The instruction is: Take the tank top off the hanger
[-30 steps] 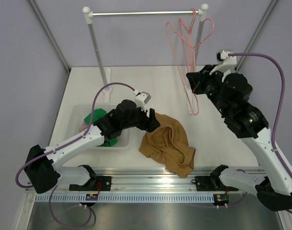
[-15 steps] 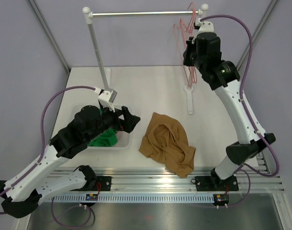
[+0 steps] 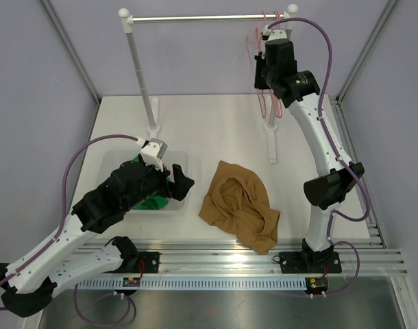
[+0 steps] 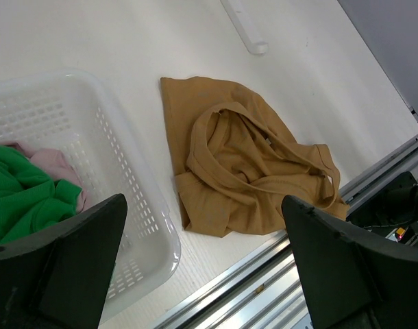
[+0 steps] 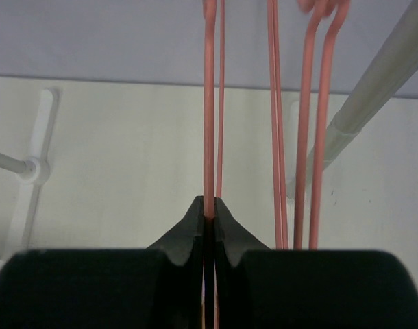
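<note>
The tan tank top (image 3: 240,204) lies crumpled on the table, off any hanger; it also shows in the left wrist view (image 4: 243,161). My right gripper (image 3: 264,72) is raised at the rail's right end, shut on a pink wire hanger (image 5: 210,103). The hanger (image 3: 262,41) hangs by the rail among other pink hangers (image 5: 317,123). My left gripper (image 3: 183,184) is open and empty above the basket's right edge, left of the tank top; in its wrist view (image 4: 205,267) the fingers stand wide apart.
A white perforated basket (image 3: 178,203) at the left holds green (image 4: 24,199) and pink clothes. A garment rack with a metal rail (image 3: 195,19) stands at the back on two white posts (image 3: 142,75). An aluminium rail (image 3: 229,257) runs along the near edge.
My right gripper has moved to the rail with the pink hanger. My left arm has drawn back left from the tank top to over the basket. The tank top has not moved.
</note>
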